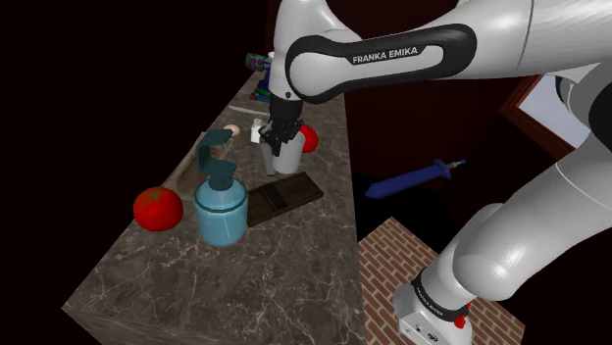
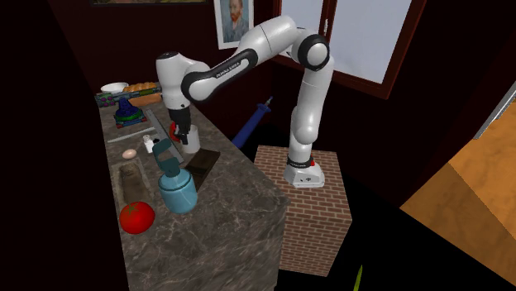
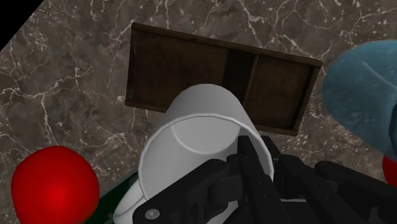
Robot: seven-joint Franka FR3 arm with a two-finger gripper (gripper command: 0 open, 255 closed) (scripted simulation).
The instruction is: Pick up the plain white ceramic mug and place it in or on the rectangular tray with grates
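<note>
White and plain, the mug is in the claw, which is clamped on its rim from above. In the wrist view the black fingers pinch the cup's wall at one side of its mouth. The mouth faces the camera, so the mug hangs about upright. The grasp, the first half of the job, looks done. Whether the base is clear of the desk I cannot tell for sure; the shoulder view suggests it hangs just off the stone, near the tray's far end.

The dark brown rectangular tray lies flat on the desk at about 6 o'clock from the mug in the shoulder view, close by, and nothing rests on it. In the wrist view it shows right beyond the mug, its slotted middle bare. What is left, by my reading, is a short carry toward 6 o'clock until the mug is over the tray's middle, then a lowering and the release.

A blue pump bottle stands at about 8 o'clock from the mug, just beside the tray's edge, with a red tomato at its 9 o'clock. A red round thing sits at 2 o'clock from the mug, near it. The bottle looks the closest obstacle to the placing.
</note>
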